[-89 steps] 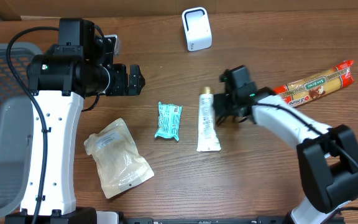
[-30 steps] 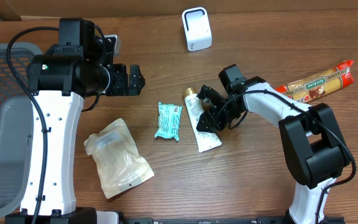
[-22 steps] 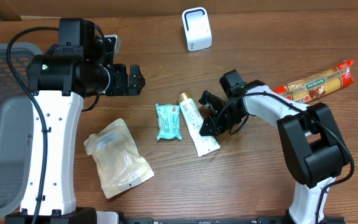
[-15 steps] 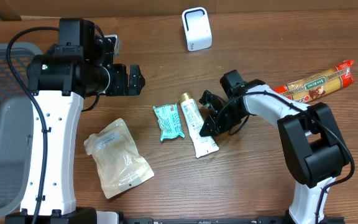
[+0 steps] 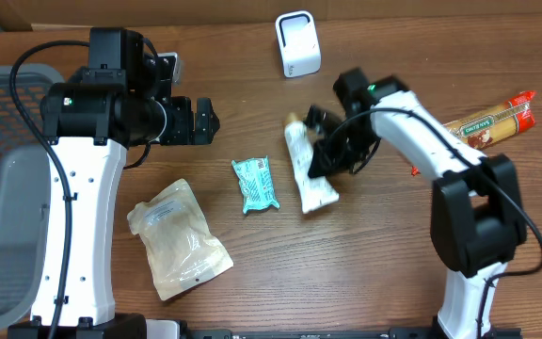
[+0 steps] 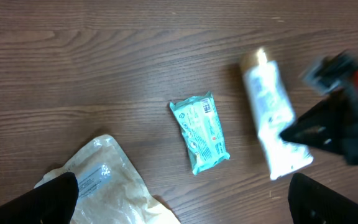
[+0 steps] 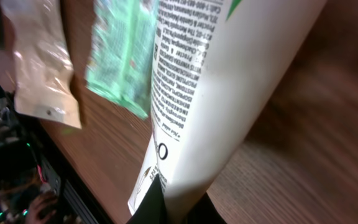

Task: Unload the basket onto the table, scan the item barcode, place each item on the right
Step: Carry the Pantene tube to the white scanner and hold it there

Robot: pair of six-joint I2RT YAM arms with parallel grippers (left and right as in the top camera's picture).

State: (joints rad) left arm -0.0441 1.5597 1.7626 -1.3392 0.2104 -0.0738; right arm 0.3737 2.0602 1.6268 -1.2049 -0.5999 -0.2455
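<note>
On the brown wooden table (image 5: 393,282), the right gripper (image 5: 324,158) is clenched on the white tube (image 5: 313,188), at 6 o'clock from the scanner (image 5: 297,44), so pickup looks done and presenting the barcode remains, while the left gripper (image 5: 209,120) hangs spread, empty.

A brown wood-grain table (image 5: 393,273) carries a white barcode scanner (image 5: 297,44) standing near its far edge, a teal packet (image 5: 255,185) lying flat mid-table, a pale translucent pouch (image 5: 179,237) nearer the front left, and a long red-ended snack pack (image 5: 492,119) at the right (partly behind an arm)
</note>
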